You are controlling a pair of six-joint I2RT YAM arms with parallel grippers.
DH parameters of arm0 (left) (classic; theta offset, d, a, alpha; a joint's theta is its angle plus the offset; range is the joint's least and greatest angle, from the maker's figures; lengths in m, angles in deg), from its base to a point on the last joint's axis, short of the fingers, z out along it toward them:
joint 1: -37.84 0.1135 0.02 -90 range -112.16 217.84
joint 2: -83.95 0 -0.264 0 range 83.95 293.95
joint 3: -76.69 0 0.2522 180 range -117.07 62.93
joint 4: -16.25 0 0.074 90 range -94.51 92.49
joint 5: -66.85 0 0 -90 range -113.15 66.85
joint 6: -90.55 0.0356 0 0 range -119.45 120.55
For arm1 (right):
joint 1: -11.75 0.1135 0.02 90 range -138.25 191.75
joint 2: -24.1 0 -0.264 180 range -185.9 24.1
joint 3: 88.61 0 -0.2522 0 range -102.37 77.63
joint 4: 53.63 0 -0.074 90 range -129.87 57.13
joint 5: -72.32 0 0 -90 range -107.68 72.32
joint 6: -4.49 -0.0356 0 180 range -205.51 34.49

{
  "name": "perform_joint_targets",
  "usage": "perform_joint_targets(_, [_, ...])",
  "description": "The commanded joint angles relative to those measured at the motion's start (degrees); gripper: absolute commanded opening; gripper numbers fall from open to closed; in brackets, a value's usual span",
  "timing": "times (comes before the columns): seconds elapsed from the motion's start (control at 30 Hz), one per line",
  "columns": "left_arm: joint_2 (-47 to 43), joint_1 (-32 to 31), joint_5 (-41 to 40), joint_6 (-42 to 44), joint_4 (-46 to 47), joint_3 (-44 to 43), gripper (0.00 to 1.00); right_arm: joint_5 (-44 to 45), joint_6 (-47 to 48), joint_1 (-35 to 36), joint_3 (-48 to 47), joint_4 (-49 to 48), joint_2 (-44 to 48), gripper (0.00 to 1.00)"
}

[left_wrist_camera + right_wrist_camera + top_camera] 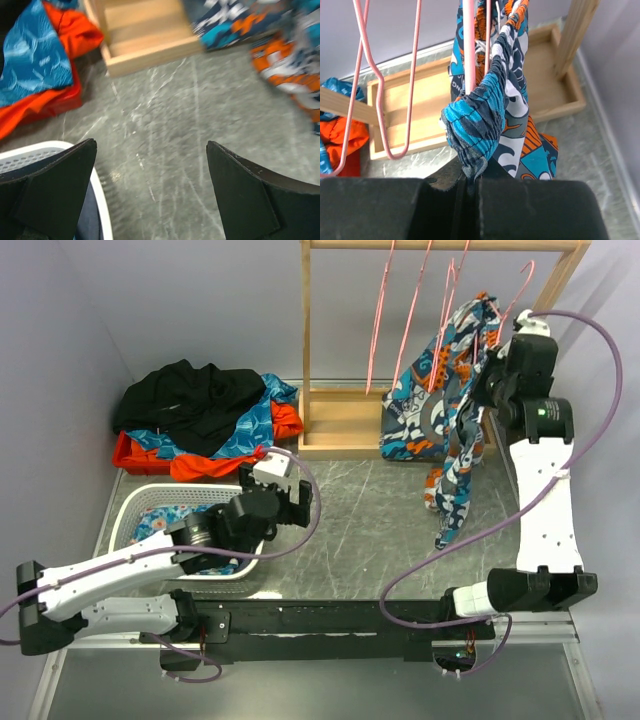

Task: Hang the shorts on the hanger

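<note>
The shorts (440, 400), printed in teal, orange, white and navy, hang bunched over a pink wire hanger (447, 295) on the wooden rack. One leg trails down to the table. My right gripper (487, 380) is up at the rack. In the right wrist view it (472, 175) is shut on the gathered waistband of the shorts (490, 110), right beside the hanger's wire (469, 45). My left gripper (290, 502) hovers well above the table by the basket, jaws open with nothing between them (150, 150). The shorts (280, 55) lie well beyond it.
A white laundry basket (140, 502) sits under my left arm. A pile of black, blue and orange clothes (200, 410) lies at the back left. The wooden rack's base tray (340, 420) stands behind, with other pink hangers (380, 85) on its rail.
</note>
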Motion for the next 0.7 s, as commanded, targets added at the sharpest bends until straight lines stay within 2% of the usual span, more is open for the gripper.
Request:
perform_joint_targets(0.0, [2.5,2.7,3.9,-2.7,2.4,1.0,0.97,1.6,4.9,-1.6,-8.5,2.4,-1.6,0.00])
perform_joint_targets(0.3, [5.2,4.0,8.2,-2.3,3.1,1.0,0.96,-0.6,7.7,-1.8,-18.0,1.7,-5.2,0.00])
perform_joint_targets(0.5, [5.5,4.4,9.6,-1.8,3.7,1.3,0.96,0.2,8.7,-1.8,-29.1,6.3,-12.4,0.00])
perform_joint_targets(0.67, [5.8,4.6,10.1,-1.4,3.7,1.2,0.96,0.3,8.7,-1.9,-33.2,8.0,-16.6,0.00])
